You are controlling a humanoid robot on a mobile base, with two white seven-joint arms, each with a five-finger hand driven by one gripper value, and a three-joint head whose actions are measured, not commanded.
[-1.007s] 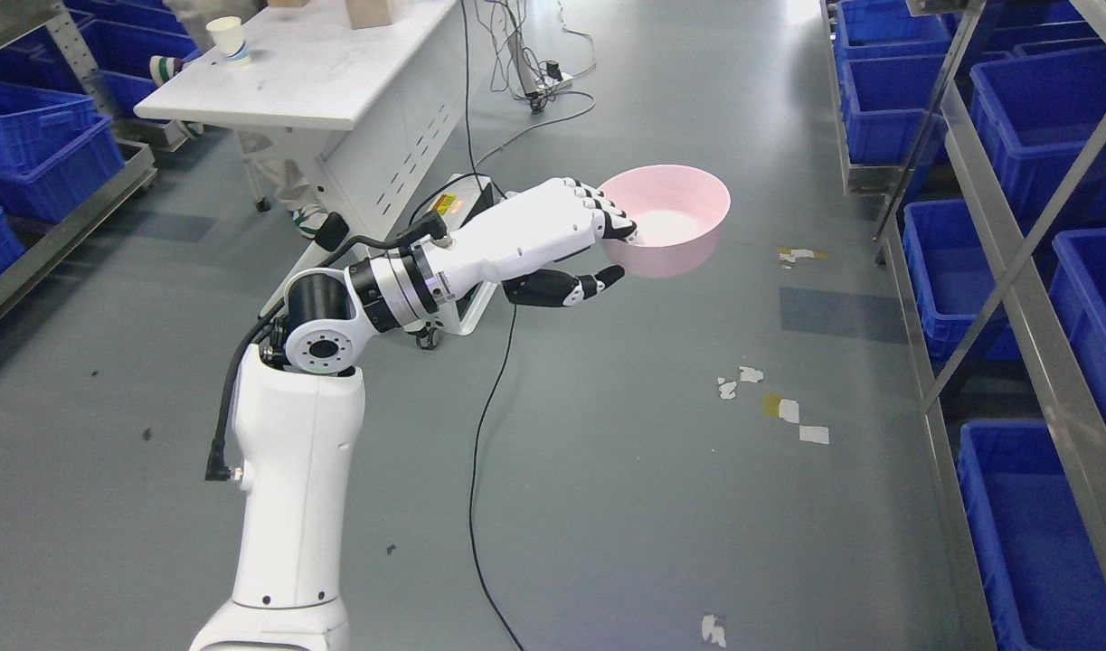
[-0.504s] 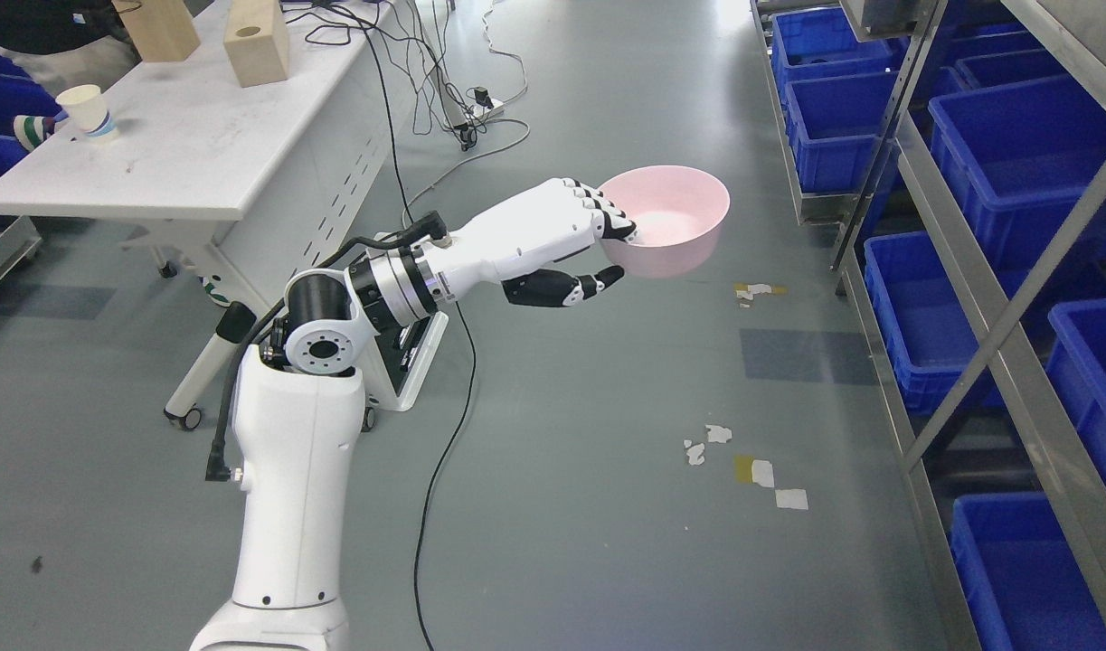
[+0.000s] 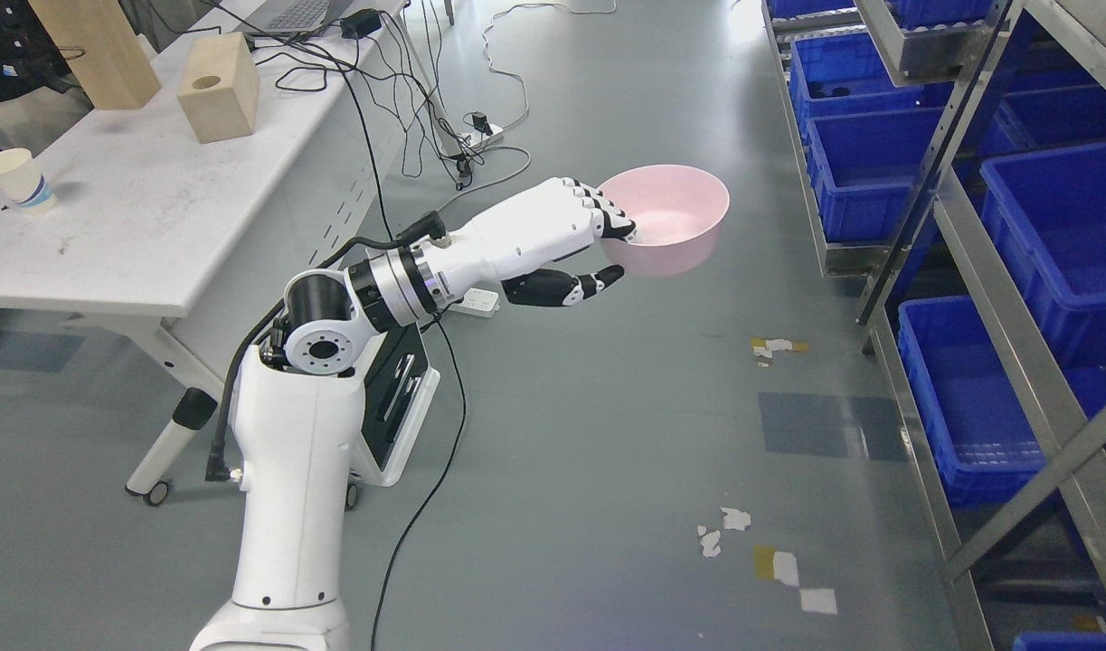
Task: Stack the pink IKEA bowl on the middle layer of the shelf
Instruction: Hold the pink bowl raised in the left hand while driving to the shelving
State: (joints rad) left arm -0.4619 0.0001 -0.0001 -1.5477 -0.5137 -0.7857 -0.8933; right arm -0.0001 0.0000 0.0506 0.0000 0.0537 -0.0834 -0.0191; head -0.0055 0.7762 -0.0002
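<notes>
A grey floor [image 3: 607,434] fills most of the head view, marked here and there with scraps of torn tape [image 3: 770,556]. To the right of the hand stands a metal shelf [image 3: 987,262] whose levels carry blue bins [image 3: 878,172]. To the left of the hand is a white table [image 3: 155,226] on castors, bearing two wooden blocks [image 3: 216,89], a paper cup [image 3: 19,179] and a tangle of black cables [image 3: 372,81] that run down to a power strip [image 3: 476,127] on the floor beyond the hand. A person's dark sleeve shows at the upper left corner, behind the table.

The left arm comes up from the bottom edge and bends at the elbow, reaching out to the right over the floor. The left hand [image 3: 571,240] is closed on the pink bowl [image 3: 670,221]: its fingers [image 3: 607,217] hook over the near rim into the inside, and the dark thumb [image 3: 575,286] presses against the outer wall from below. The bowl is held in the air, mouth up and about level, just past the fingertips on the side away from the arm. It hangs above the floor, well apart from the shelf to its right and from the table to its left. The right arm does not show.
</notes>
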